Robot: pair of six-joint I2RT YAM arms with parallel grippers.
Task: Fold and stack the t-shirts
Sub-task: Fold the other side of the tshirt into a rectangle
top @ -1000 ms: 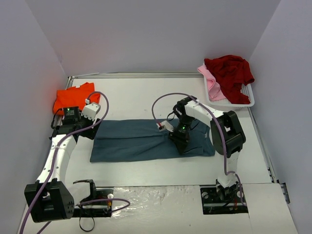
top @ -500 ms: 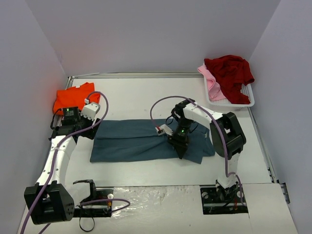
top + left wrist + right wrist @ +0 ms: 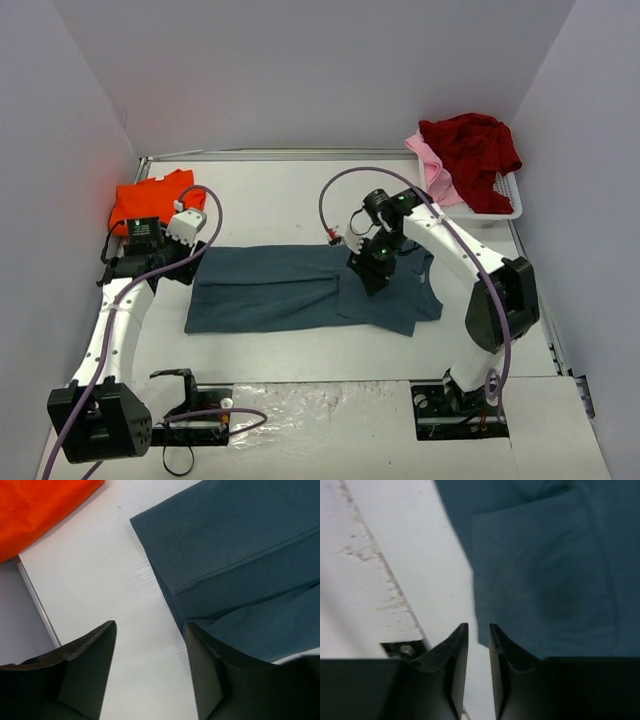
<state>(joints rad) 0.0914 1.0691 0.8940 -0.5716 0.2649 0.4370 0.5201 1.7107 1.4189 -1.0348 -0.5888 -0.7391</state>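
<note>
1. Right gripper has shifted toward 12 o'clock over blue shirt; jaws narrowly parted, empty.
2. Left gripper, jaws spread wide, hovers at shirt's 9 o'clock end.
3. Shirt lies at table centre, 3 o'clock end folded over.

pink t-shirt, mostly buried (under red t-shirt)

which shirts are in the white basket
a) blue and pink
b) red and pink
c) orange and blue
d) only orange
b: the red shirt lies heaped over the pink shirt in the basket, while the orange shirt and the blue shirt lie on the table.
</note>
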